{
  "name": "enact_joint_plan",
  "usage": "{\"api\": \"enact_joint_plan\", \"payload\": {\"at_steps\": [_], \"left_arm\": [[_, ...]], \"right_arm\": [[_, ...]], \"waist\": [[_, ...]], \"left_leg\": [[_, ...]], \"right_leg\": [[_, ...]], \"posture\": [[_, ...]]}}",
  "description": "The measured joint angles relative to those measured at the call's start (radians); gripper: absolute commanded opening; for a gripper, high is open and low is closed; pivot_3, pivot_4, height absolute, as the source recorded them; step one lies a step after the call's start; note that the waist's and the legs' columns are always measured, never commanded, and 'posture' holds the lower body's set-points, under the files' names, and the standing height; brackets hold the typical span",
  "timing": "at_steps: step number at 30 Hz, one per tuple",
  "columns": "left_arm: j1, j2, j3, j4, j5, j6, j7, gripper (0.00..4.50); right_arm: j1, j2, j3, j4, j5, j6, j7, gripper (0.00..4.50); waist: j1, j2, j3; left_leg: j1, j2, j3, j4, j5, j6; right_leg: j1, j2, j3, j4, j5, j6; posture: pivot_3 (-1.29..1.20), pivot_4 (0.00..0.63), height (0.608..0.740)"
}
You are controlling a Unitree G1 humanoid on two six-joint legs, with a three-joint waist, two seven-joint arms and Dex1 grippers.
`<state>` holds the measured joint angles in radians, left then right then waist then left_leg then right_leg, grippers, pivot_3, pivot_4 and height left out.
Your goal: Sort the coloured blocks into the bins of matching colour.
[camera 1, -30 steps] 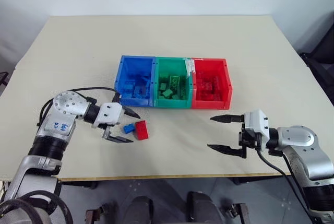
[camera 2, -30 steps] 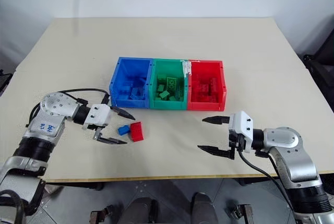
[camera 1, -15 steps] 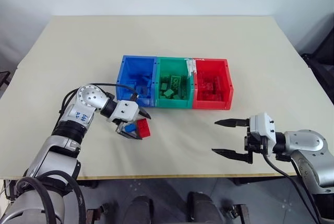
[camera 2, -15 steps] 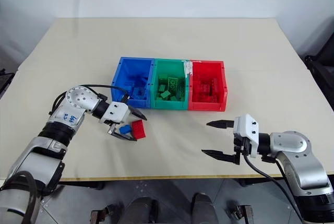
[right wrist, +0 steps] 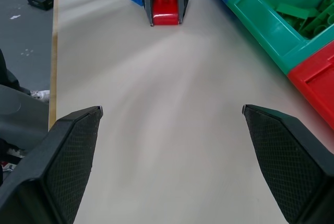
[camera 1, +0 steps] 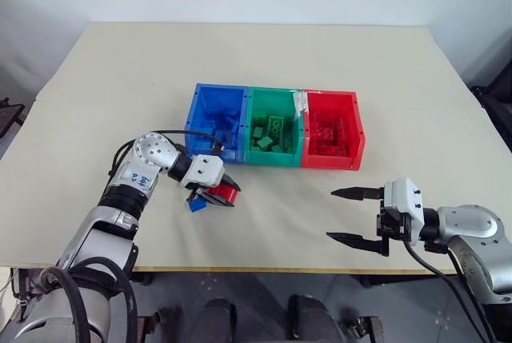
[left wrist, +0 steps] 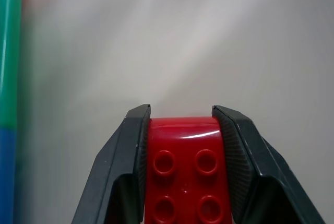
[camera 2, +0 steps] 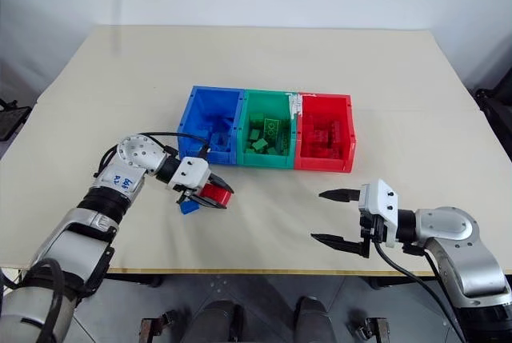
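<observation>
Nearest, at about five o'clock on the pale table [camera 1: 336, 63]: right gripper [camera 1: 354, 214], two black fingers spread wide with nothing between them, hanging just above bare tabletop, well apart from everything else.

Further in, at about eight o'clock: left gripper [camera 1: 223, 194], fingers drawn in against both sides of a red brick [camera 1: 228, 193]. Close up from the left wrist, both pads flat on the brick's side walls, studs facing the camera, the brick's far edge reaching about as far as the fingertips. Down low near the tabletop; lifted or not, cannot tell. Just beside it, toward the robot, a small blue brick [camera 1: 196, 205] lying loose on the table, touching or nearly touching the gripper.

Beyond, toward twelve o'clock: three joined bins in a row. Blue bin [camera 1: 194, 111] nearest the left gripper, green bin [camera 1: 274, 95] in the middle, red bin [camera 1: 333, 163] farthest along toward two o'clock. Bricks of matching colour already in each.

Step in hand, as a judgement: securing the red brick for carrying to the red bin. Best done by squeezing firmly before lifting, rising straight up to avoid dragging the blue brick, then clearing the blue and green bin walls, and letting go only once squarely over the red bin.
</observation>
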<state>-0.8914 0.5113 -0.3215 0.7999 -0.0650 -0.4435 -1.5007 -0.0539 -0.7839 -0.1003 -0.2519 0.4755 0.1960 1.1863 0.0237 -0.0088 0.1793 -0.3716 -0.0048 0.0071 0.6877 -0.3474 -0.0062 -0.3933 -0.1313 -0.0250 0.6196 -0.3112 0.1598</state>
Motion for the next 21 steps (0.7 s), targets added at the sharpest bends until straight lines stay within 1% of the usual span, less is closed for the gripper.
{"api": "enact_joint_plan", "payload": {"at_steps": [2,5,7,11,13,15,17,21], "left_arm": [[0.001,-0.012,0.021,-0.017,-0.027,0.033,0.0,1.49],[0.001,-0.041,0.065,-0.104,-0.092,0.13,0.001,1.49],[-0.002,-0.062,0.095,-0.183,-0.134,0.225,0.012,1.49],[-0.04,-0.117,0.128,-0.244,-0.169,0.382,0.089,1.49],[-0.108,-0.182,0.147,-0.228,-0.169,0.45,0.17,1.49],[-0.209,-0.262,0.157,-0.156,-0.161,0.466,0.258,1.49],[-0.281,-0.311,0.157,-0.081,-0.135,0.438,0.33,1.49],[-0.435,-0.436,0.18,0.233,-0.057,0.349,0.564,1.49]], "right_arm": [[0.004,0.0,-0.01,-0.001,0.003,0.001,-0.006,4.5],[0.013,0.001,-0.035,-0.012,0.023,0.01,-0.03,4.5],[0.027,0.012,-0.062,-0.03,0.044,0.026,-0.058,4.5],[0.061,0.055,-0.123,-0.055,0.079,0.051,-0.14,4.5],[0.079,0.103,-0.168,-0.068,0.096,0.059,-0.214,4.5],[0.089,0.159,-0.214,-0.073,0.096,0.052,-0.295,4.5],[0.096,0.185,-0.235,-0.074,0.094,0.041,-0.347,4.5],[0.126,0.219,-0.267,-0.085,0.084,0.027,-0.42,4.5]], "waist": [[-0.001,0.0,0.0],[-0.001,0.0,0.0],[-0.001,0.0,0.0],[0.003,0.0,0.0],[0.005,-0.001,0.001],[0.008,-0.001,0.001],[0.004,-0.001,0.001],[0.001,-0.002,0.001]], "left_leg": [[0.0,0.0,0.0,0.0,0.0,0.0],[0.0,0.0,0.0,0.0,0.0,0.0],[0.0,0.001,-0.001,0.0,0.0,0.0],[-0.001,0.0,-0.001,0.001,0.0,0.0],[-0.003,0.0,-0.003,0.004,0.0,0.0],[-0.004,-0.001,-0.003,0.005,-0.001,0.002],[-0.004,-0.002,-0.001,0.005,-0.001,0.002],[-0.004,-0.001,0.0,0.003,-0.001,0.003]], "right_leg": [[0.0,0.0,0.0,0.0,0.0,0.0],[0.0,0.0,0.0,0.0,0.0,0.0],[0.0,0.0,0.0,0.0,0.0,0.0],[0.0,0.0,0.0,0.0,0.0,0.0],[0.0,0.0,-0.001,0.0,0.001,0.001],[0.001,0.0,0.0,-0.001,0.001,0.002],[0.001,0.0,0.001,-0.002,0.002,0.003],[0.0,0.0,0.001,-0.003,0.002,0.004]], "posture": [[0.0,0.15,0.74],[0.0,0.15,0.74],[0.0,0.15,0.74],[0.0,0.15,0.74],[0.0,0.15,0.74],[0.0,0.15,0.74],[0.0,0.15,0.74],[0.0,0.15,0.74]]}}
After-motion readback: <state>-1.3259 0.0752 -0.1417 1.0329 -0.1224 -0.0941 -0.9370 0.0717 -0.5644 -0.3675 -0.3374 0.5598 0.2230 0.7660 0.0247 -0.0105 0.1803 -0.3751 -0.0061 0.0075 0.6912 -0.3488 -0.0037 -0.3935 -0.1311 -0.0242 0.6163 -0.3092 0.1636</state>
